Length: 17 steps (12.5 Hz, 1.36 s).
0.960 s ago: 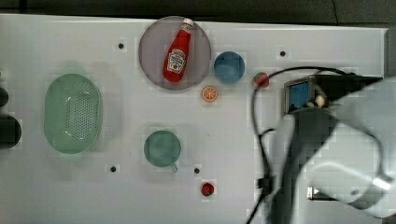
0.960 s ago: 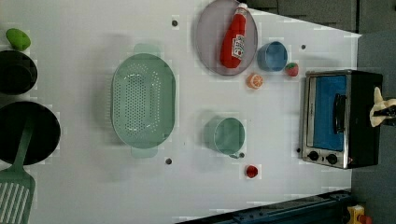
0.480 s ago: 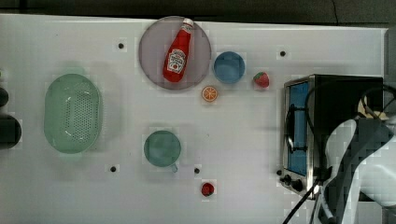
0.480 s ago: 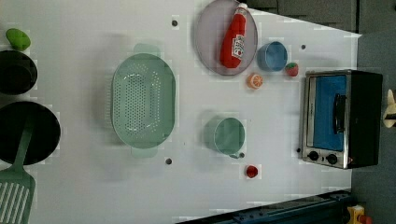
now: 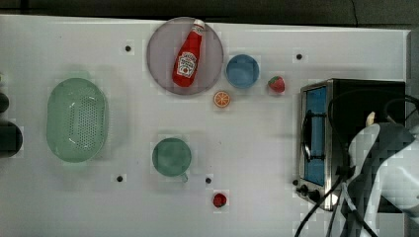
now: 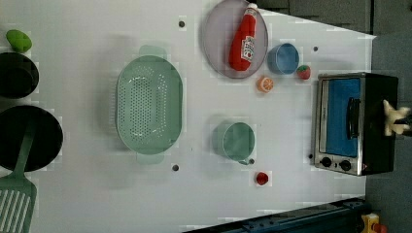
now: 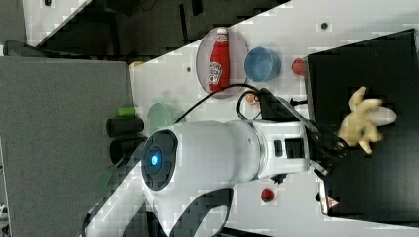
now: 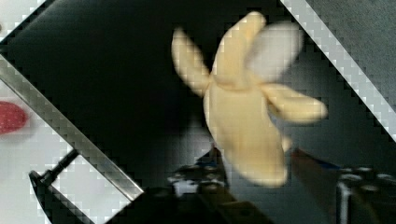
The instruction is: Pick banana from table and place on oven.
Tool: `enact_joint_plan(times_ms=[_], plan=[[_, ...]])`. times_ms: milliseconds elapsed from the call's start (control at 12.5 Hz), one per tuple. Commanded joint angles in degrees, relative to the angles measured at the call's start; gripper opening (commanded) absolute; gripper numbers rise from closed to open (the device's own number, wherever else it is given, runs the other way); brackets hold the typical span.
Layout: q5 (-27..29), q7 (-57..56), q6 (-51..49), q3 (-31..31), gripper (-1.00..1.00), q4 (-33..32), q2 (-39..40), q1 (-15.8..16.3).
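You now have the banana (image 7: 364,120) in the air above the black top of the oven (image 7: 390,187), at the right of the right view; a second ago the arm's bulk hid most of the oven in the top view, and it has since drawn back toward the lower right of that frame. In the wrist view the claw (image 8: 275,179) stands spread, both fingers clear of the fruit. By my reckoning the placing is not yet done; the fruit has still to settle on the oven.
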Motion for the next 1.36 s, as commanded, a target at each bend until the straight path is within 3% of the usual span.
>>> enact_joint_plan(times_ms=[80, 240, 480, 720, 1040, 1120, 1360], plan=[[0.32, -3.16, -0.90, 0.64, 0.68, 0.63, -1.05, 1.27], [0.27, -3.32, -0.92, 0.55, 1.00, 1.68, -1.43, 1.27], [0.10, -6.59, -3.29, 0.97, 1.00, 5.73, -4.40, 1.90], [0.09, -5.33, -11.77, 3.13, 1.00, 9.58, -9.93, 4.08], [-0.42, 12.45, -25.08, 12.39, 1.00, 9.47, -17.01, 6.96], [-0.54, 32.87, -31.37, 22.35, 1.00, 9.28, -19.86, 7.61], [-0.94, 41.14, -31.42, 28.90, 1.00, 9.20, -21.47, 7.60]])
